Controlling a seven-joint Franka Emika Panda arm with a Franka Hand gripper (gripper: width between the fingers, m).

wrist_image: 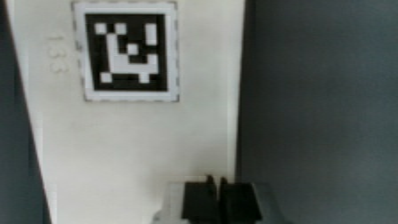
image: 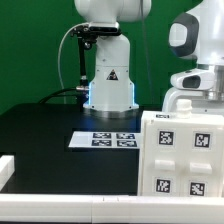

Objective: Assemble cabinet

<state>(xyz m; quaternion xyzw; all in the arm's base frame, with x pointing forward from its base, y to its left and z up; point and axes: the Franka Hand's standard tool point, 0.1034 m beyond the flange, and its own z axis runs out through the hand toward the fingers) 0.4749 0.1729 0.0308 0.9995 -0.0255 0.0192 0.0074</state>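
The white cabinet body [image: 185, 150] stands at the exterior view's right front, and its facing side bears several black-and-white tags. My gripper [image: 193, 98] hangs low beside it. In the wrist view a long white face of the cabinet body [wrist_image: 134, 140] with one tag [wrist_image: 128, 52] fills the left half of the frame. My gripper [wrist_image: 221, 205] sits over that face's edge, and its dark fingers [wrist_image: 199, 200] are together with only a thin line between them. Nothing shows between them. Whether the tips touch the face is hidden.
The marker board [image: 105, 140] lies flat on the black table in front of the white robot pedestal [image: 108, 85]. A white piece [image: 5, 168] shows at the exterior view's left edge. A white bar [image: 70, 205] runs along the front.
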